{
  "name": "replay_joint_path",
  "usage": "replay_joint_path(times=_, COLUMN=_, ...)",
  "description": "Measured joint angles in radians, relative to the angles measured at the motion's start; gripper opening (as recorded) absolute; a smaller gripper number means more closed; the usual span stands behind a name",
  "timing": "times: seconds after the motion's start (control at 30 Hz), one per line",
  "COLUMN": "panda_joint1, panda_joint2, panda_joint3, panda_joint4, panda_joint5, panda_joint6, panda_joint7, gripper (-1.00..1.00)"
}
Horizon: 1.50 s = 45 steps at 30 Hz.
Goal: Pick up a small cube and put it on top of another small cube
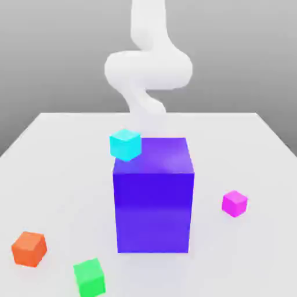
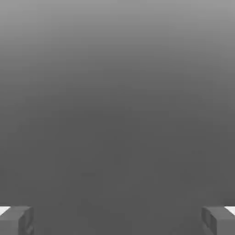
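— Currently released: gripper (image 2: 117,221), jaws wide apart, nothing between. Location of magenta cube (image 1: 235,203)?

— On the white table (image 1: 249,145), well apart from the tall blue-purple block (image 1: 154,212), toward the exterior view's right. Green cube (image 1: 90,278), the intended base: near the lower edge, beyond the block's other side.

— Chief hazard in the carry?

— Probably collision with the block, given too low a path between the two cubes; possible dislodging of cyan cube (image 1: 125,145) at its upper corner.

— And at the grasp?

— Perhaps a skewed pinch, owing to jaws out of line with the turned faces.

— At the stacking?

— Likely toppling, from off-centre release on so small a top; also a possible brush against nearby orange cube (image 1: 29,249).
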State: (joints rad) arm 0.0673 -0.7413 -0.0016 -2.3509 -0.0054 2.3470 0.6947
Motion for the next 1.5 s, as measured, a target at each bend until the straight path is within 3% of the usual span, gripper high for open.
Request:
replay_joint_path(times=0.6, panda_joint1=0.466, panda_joint2=0.423, panda_joint3=-0.009, panda_joint4=-0.367, panda_joint5=-0.013, panda_joint6=0.339, panda_joint7=-0.778, gripper=0.00)
replay_joint_path(times=0.93, panda_joint1=0.675, panda_joint2=0.656, panda_joint3=0.037, panda_joint4=-0.569, panda_joint5=0.012, panda_joint6=0.526, panda_joint7=-1.229, gripper=0.00)
replay_joint_path(times=1.23, panda_joint1=0.737, panda_joint2=0.962, panda_joint3=0.005, panda_joint4=-0.550, panda_joint5=-0.025, panda_joint6=0.775, panda_joint7=-1.268, gripper=0.00)
replay_joint_path(times=1.27, panda_joint1=0.740, panda_joint2=0.988, panda_joint3=0.002, panda_joint4=-0.545, panda_joint5=-0.025, panda_joint6=0.796, panda_joint7=-1.269, gripper=-1.00)
replay_joint_path(times=1.5, panda_joint1=0.740, panda_joint2=0.989, panda_joint3=0.001, panda_joint4=-0.545, panda_joint5=-0.026, panda_joint6=0.795, panda_joint7=-1.268, gripper=-1.00)
